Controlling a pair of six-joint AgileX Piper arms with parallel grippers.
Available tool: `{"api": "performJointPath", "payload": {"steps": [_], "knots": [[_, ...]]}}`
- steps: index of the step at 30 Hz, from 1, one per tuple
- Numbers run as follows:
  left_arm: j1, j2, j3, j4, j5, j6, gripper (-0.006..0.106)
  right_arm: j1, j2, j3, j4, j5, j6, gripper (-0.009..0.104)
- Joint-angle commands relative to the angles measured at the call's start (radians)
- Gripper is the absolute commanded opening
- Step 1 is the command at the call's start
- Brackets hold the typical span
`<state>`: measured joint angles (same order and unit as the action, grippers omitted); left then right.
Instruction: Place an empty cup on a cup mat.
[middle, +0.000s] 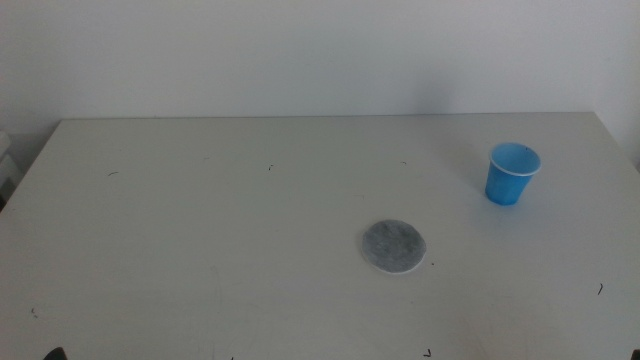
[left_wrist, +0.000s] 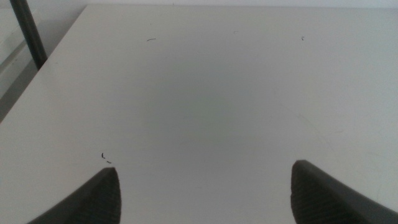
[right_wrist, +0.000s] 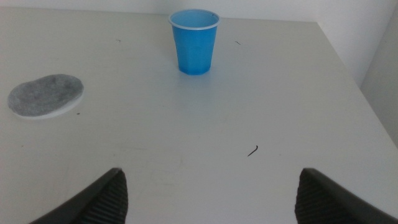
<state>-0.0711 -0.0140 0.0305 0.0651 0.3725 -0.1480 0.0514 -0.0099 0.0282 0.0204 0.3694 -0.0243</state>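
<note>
White table (middle: 250, 220): upright cup (middle: 512, 174) (mouth up).

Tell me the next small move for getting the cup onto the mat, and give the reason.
Probably the right gripper should advance toward the cup. Its fingers are spread wide with nothing between them, and the cup stands upright ahead of it, apart from the cup mat. The left gripper waits over bare table.

1. one small bright blue tapered plastic cup (middle: 512, 174) with a pale rim.
2. one flat round grey felt-like cup mat (middle: 393, 246), lighter at its edge.
3. one white table (middle: 200, 230) under both.
</note>
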Motion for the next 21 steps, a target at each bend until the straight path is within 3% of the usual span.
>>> {"api": "performJointPath", "payload": {"steps": [1,9,21], "knots": [[0.001,-0.003,-0.006,0.000,-0.067,-0.011,0.105,-0.007,-0.026,-0.032,-0.003,-0.054,-0.013,0.092],[0.001,-0.003,-0.006,0.000,-0.067,-0.011,0.105,-0.007,0.039,-0.183,-0.006,0.039,-0.013,0.092],[0.001,-0.003,-0.006,0.000,-0.067,-0.011,0.105,-0.007,0.425,-0.469,-0.010,0.164,-0.013,0.092]]}}
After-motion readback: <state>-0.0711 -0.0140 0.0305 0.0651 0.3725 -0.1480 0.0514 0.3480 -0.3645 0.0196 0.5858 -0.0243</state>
